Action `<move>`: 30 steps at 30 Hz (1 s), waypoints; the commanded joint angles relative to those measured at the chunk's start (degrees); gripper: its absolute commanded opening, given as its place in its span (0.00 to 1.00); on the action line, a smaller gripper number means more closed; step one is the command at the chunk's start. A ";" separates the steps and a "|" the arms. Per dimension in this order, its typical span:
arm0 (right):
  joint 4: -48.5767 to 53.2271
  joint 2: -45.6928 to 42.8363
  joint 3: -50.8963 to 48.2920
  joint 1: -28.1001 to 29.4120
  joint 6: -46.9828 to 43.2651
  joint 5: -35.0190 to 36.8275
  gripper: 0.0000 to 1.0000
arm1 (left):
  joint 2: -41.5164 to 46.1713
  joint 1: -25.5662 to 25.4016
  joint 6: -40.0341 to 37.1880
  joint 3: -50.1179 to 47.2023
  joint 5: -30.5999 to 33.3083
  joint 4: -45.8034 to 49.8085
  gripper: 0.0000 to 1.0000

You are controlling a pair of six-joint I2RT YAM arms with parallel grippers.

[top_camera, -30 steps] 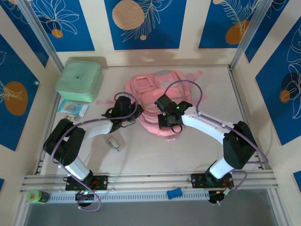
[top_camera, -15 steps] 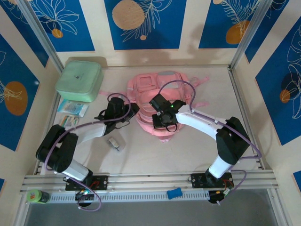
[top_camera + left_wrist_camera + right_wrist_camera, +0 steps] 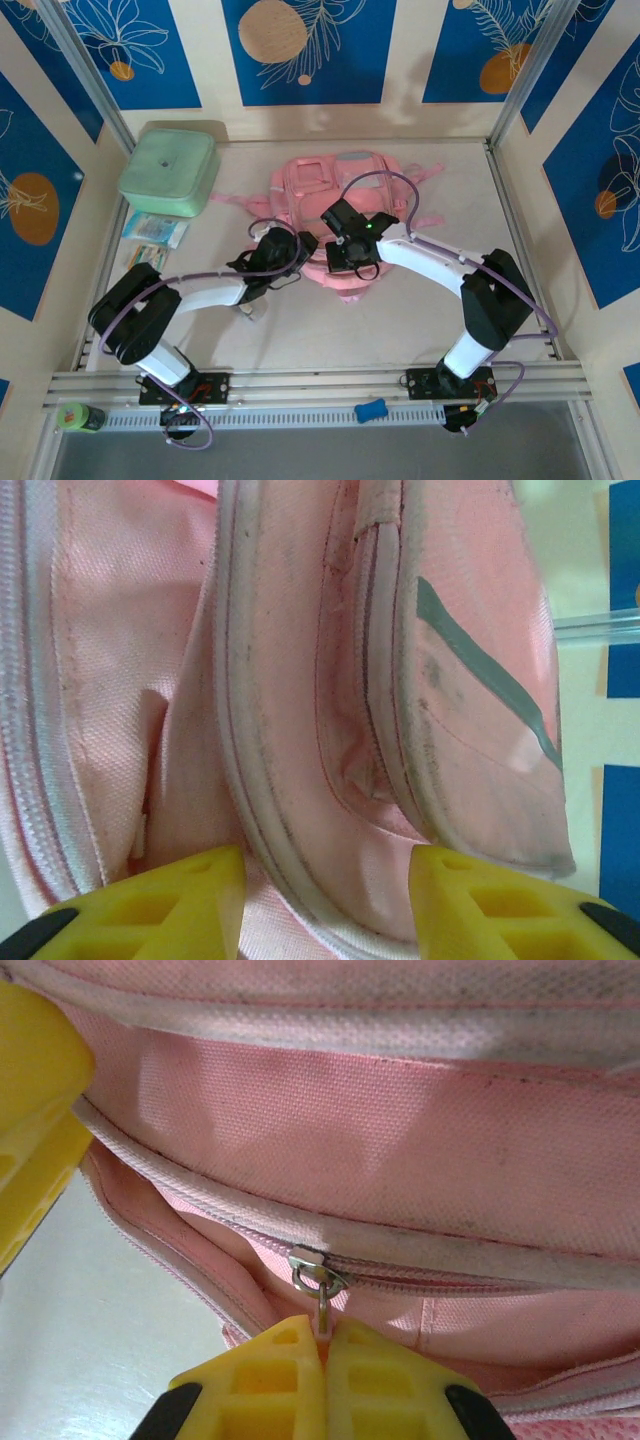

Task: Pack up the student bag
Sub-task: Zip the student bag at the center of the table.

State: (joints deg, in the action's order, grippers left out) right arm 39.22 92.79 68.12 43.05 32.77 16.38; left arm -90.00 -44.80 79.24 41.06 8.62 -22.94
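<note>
My right fingers (image 3: 325,1345): clamped on the small metal zip pull (image 3: 321,1288) of the large pink fabric backpack (image 3: 400,1140).
My left fingers (image 3: 292,256): apart, astride its rim.
Pull: I'd go steady, along the zip.

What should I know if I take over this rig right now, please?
Left gripper: open, with a piped seam of the student bag between its fingers, not clamped.
Right gripper: shut on the zipper pull at the bag's near end.
The bag lies flat mid-table; the mint-green box and packets lie outside it, at the left.
Done: the zipper looks partly open beside the slider.
Left: finish opening, then load the items.
</note>
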 commanded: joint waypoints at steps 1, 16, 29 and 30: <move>-0.04 -1.74 -0.53 -0.20 0.71 -1.36 0.00 | -0.36 -2.34 3.00 1.14 7.53 2.01 0.41; -3.07 3.44 0.21 -0.05 -1.74 -0.74 0.09 | -3.43 -2.14 1.33 3.63 9.74 2.76 0.06; -7.36 6.41 -0.62 0.37 -0.76 2.95 0.20 | -1.94 -2.14 -0.70 4.90 9.13 3.71 0.00; -7.61 6.13 -0.58 0.50 -0.62 3.70 0.17 | -1.76 -2.14 -0.93 5.01 9.04 3.69 0.00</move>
State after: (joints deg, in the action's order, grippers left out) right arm 33.87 98.39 67.99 43.07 31.73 18.13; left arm -92.82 -46.78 80.47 43.79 16.58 -19.00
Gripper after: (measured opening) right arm 0.190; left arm 0.050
